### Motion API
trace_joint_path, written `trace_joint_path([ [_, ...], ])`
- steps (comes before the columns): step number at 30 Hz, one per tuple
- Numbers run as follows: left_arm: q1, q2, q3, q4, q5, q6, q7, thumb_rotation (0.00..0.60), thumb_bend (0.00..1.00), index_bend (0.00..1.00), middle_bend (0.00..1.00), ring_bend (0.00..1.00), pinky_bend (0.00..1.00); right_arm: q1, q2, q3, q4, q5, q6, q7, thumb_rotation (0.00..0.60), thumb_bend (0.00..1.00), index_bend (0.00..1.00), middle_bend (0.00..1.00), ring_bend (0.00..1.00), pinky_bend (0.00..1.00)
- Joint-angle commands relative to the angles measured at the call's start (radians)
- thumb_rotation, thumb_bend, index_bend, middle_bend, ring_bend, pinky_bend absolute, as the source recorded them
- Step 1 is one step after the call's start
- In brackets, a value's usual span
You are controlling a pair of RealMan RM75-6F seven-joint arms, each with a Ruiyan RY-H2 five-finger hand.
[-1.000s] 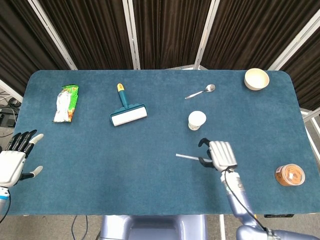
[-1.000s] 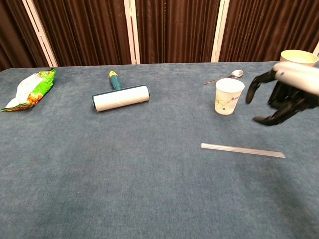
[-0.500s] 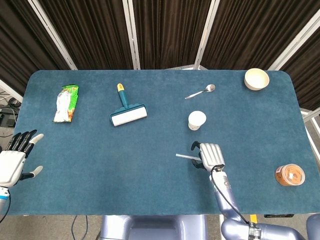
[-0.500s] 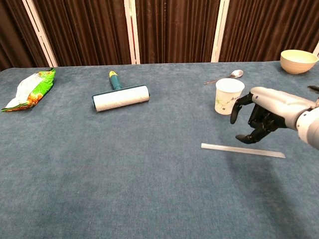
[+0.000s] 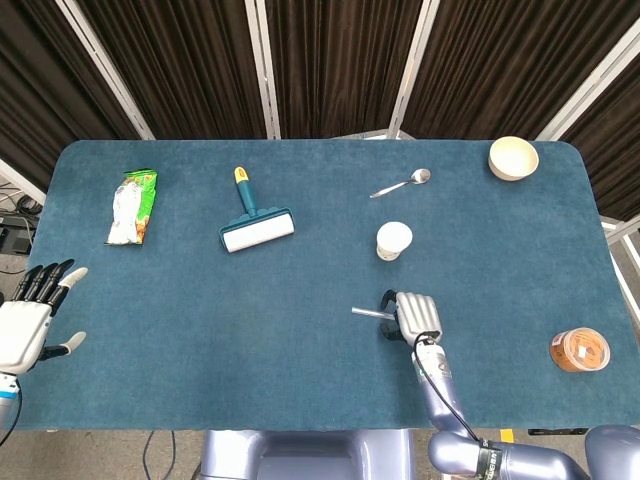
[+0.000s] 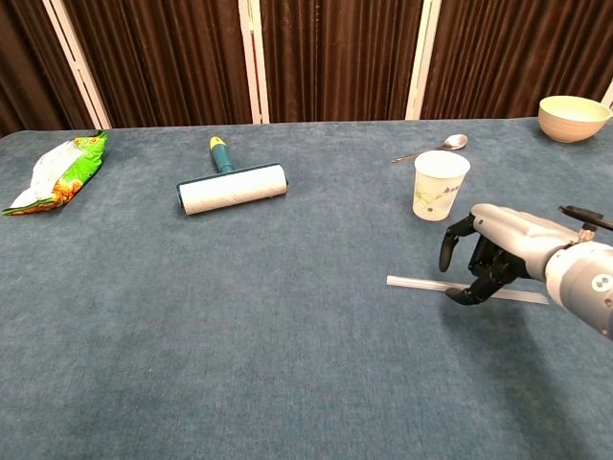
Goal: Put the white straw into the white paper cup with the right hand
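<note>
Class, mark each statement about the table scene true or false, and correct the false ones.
1. The white straw lies flat on the table. True.
2. The white paper cup lies on its side. False: it stands upright, mouth up.
3. The right hand is down at the straw, fingers curled over it. True.
4. The left hand holds the lint roller. False: it holds nothing, at the table's near left edge, far from the roller.
5. The spoon is inside the bowl. False: it lies on the table, apart from the bowl.
</note>
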Motion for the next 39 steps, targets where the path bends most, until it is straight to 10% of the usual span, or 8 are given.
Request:
trace_joint_path([
  [1, 0.000, 0.000, 0.000, 0.000, 0.000, 0.000, 0.000, 0.600, 0.24, 0.12, 0.00, 0.00, 0.00, 0.004, -0.015, 0.003, 0.021, 0.001, -0.002, 0.009, 0.600, 0.30, 0.47, 1.00, 0.94, 0.93],
  [39, -0.001, 0.001, 0.000, 0.001, 0.000, -0.001, -0.001, 0.600, 0.24, 0.12, 0.00, 0.00, 0.00, 0.016, -0.062, 0.017, 0.138, 0.045, -0.047, 0.031, 0.600, 0.34, 0.54, 1.00, 0.94, 0.93],
])
